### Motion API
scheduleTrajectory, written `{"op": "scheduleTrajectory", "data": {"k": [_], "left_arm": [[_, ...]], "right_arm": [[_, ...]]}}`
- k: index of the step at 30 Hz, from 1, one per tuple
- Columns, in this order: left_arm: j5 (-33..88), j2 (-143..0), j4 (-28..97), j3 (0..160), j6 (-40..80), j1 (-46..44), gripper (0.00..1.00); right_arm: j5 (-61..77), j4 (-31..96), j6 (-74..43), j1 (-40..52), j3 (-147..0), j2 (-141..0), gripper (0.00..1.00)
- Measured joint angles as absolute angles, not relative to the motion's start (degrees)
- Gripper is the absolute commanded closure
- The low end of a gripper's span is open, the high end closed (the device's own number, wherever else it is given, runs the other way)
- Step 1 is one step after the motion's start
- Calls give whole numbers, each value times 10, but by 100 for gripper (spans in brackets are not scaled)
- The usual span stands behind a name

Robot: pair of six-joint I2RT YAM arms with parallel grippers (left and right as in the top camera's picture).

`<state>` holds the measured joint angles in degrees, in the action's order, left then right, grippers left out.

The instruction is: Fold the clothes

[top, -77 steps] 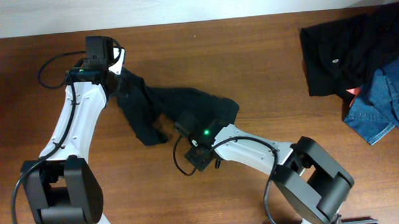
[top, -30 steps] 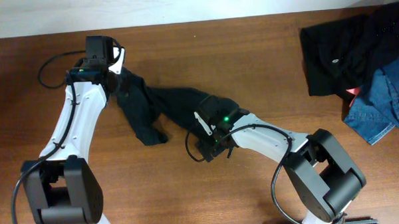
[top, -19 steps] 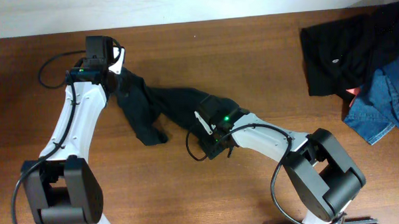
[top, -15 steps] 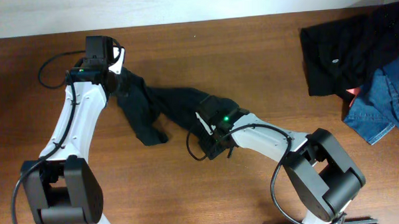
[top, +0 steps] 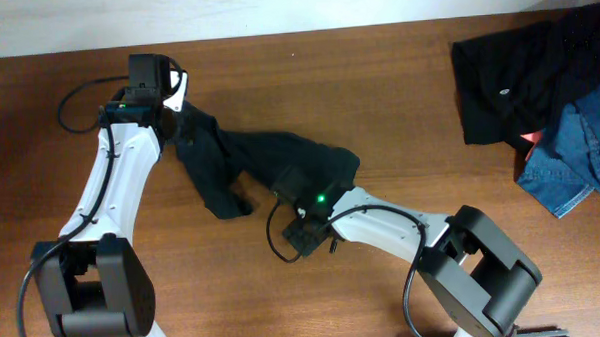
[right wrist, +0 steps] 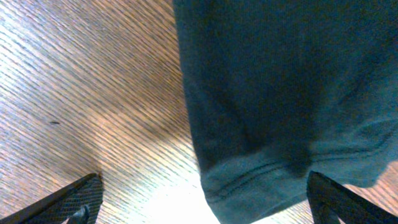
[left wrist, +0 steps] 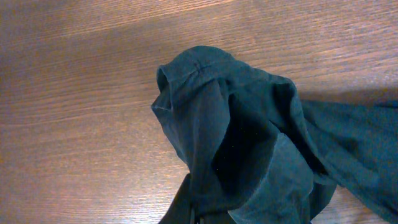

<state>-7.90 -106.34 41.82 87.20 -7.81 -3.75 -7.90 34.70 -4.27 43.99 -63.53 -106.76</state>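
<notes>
The clothes, a black T-shirt (top: 230, 161), lie crumpled on the wooden table between my two arms. My left gripper (top: 176, 101) is shut on the shirt's upper-left end. In the left wrist view the bunched fabric (left wrist: 249, 137) drapes away from the jaws, which it almost hides at the bottom edge. My right gripper (top: 286, 184) hovers over the shirt's lower middle part. In the right wrist view it (right wrist: 208, 208) stands wide open, with a stitched hem (right wrist: 261, 180) lying between its fingertips (right wrist: 81, 199) and reaching under the right one.
A pile of other garments sits at the far right: a black one (top: 507, 71) and blue jeans (top: 580, 159) with a small red patch (top: 532, 138). A black cable (top: 78, 101) loops beside the left arm. The back wall borders the table (top: 376, 66).
My right gripper has slid left and toward the table's front, uncovering the shirt's right end. Its jaws opened slightly wider. The left gripper stayed still.
</notes>
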Motion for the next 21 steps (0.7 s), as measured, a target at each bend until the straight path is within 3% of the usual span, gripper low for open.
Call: {"op": "scheduleTrajectory", "data": {"k": [8, 21], "left_arm": [[-79, -1063, 418, 872, -78, -37, 99], [-79, -1063, 418, 872, -78, -37, 99]], "right_arm": [[-102, 335, -45, 445, -635, -1067, 1], [-20, 325, -29, 361, -635, -1067, 1]]}}
